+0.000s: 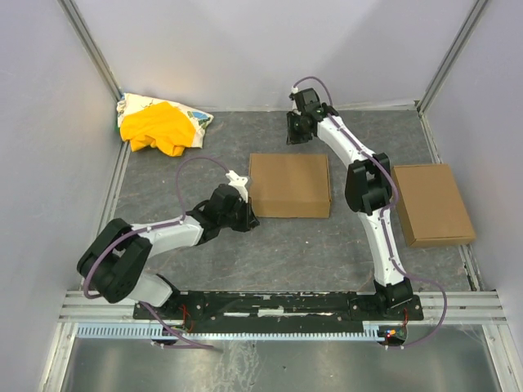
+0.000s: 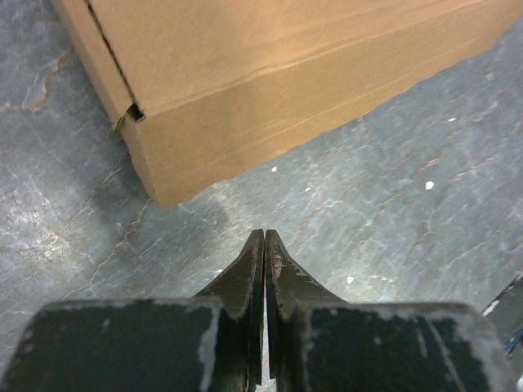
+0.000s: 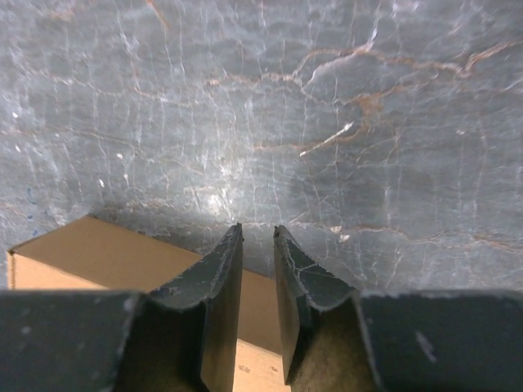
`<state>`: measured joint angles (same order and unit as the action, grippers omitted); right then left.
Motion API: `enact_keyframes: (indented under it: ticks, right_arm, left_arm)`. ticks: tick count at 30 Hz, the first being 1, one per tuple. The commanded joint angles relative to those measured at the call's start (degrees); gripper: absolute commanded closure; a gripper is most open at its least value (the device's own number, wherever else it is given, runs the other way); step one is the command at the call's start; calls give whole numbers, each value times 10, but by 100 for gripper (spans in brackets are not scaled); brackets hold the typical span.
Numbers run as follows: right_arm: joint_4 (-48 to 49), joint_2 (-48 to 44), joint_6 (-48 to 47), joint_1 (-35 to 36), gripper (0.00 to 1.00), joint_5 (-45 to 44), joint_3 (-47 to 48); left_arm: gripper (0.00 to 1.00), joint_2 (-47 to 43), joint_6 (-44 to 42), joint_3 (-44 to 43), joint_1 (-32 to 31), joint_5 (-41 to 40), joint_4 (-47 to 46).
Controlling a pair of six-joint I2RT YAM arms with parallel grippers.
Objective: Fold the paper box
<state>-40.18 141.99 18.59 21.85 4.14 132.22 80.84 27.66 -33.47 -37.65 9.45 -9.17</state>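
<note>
Grey bench (image 1: 327, 245) looks slick: the left end effector (image 2: 264, 235), pinched shut at 8 o'clock, or the right end effector (image 3: 257, 231), barely parted at 12, may skid the paper box (image 1: 290, 185).

- My left wrist camera cuts the paper box (image 2: 270, 73) off at the top and right edges, so only one corner shows.
- My right fingers (image 3: 216, 294) hide part of the box, and it also runs off the bottom edge.
- From above, my right arm (image 1: 365, 184) covers the left edge of the larger cardboard rectangle.
</note>
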Motion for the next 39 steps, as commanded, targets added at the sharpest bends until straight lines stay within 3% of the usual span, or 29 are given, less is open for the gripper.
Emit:
enact_keyframes:
  ticks: [1,21,29,33,39]
  right_arm:
    - [-30,9,-14,1,70,30,24]
    - [-111,-31,-126,18,71,183,-69]
    - [-119,-19,-121,22,72,188,-62]
    - [-120,-17,-125,31,72,201,-66]
    - [-145,-12,-157,52,72,204,-63]
  left_arm:
    - [97,33,-6,-35,-4,-21,25]
    - [97,190,-3,-134,-60,-261,-28]
    - [97,154,4,-122,-129,-253,-47]
    - [97,183,5,-153,-151,-211,-51]
    - [97,208,13,-187,-180,-223,-47]
